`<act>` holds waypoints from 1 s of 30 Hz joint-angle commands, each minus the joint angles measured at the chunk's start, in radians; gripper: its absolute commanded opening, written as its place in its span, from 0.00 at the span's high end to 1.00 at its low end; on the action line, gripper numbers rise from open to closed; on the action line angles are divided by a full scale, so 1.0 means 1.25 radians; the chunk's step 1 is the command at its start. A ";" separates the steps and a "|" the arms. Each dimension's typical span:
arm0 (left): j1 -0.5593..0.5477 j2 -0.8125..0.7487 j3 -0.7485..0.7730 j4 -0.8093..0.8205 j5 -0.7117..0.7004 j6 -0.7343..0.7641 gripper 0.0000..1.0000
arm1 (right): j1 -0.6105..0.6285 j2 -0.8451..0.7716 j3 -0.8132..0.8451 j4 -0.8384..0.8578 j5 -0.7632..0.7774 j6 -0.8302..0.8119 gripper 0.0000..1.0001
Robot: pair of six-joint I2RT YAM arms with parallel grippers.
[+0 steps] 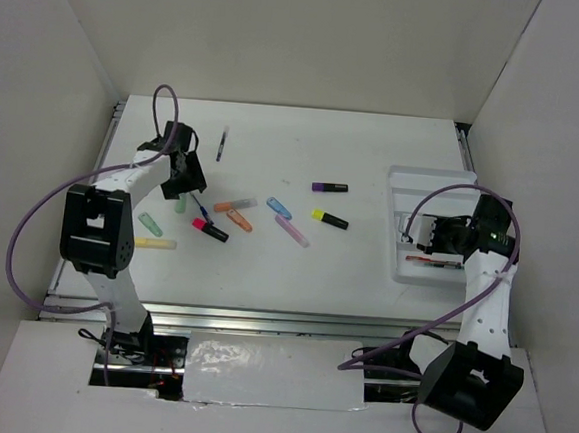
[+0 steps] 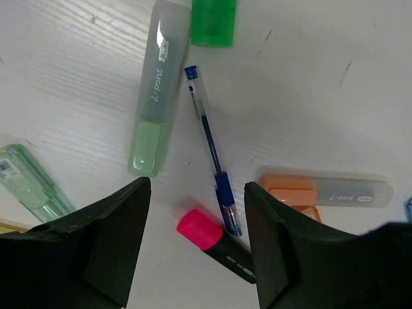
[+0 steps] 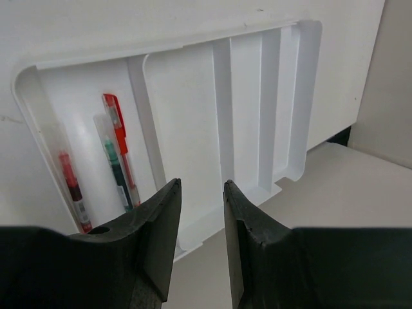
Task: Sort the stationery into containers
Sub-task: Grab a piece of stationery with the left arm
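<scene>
Your left arm (image 1: 122, 175) reaching along the table's left side, left gripper (image 2: 196, 188) jaws wide, your right arm (image 1: 486, 292) by the right edge, right gripper (image 3: 201, 185) barely parted.

White tray (image 3: 219, 96), blue pen (image 2: 209, 138)

Markers (image 1: 291, 231) and a blue pen (image 2: 209, 138) lie scattered on the counter (image 1: 365, 273); three pens (image 3: 119, 145) lie in the white tray's (image 3: 309, 96) end compartment.

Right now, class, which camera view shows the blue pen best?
The left wrist view: the blue pen lies close up, its clear barrel and blue grip sharp. The top external view shows it only as a thin blue sliver among the markers. The right wrist view does not show it at all.
</scene>
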 commanded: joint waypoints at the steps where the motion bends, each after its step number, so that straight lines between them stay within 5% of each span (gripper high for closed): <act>1: -0.011 0.036 0.042 -0.005 0.012 -0.035 0.29 | 0.014 -0.005 0.026 -0.034 -0.032 0.070 0.60; 11: -0.044 0.141 0.098 -0.016 0.037 -0.051 0.34 | 0.032 -0.010 0.016 -0.035 -0.026 0.083 0.60; 20: -0.044 0.189 0.079 0.000 0.044 -0.061 0.49 | 0.041 -0.004 0.033 -0.038 -0.031 0.103 0.60; 30: -0.031 0.151 0.107 -0.002 0.087 -0.045 0.80 | 0.061 -0.025 0.020 -0.032 -0.029 0.111 0.60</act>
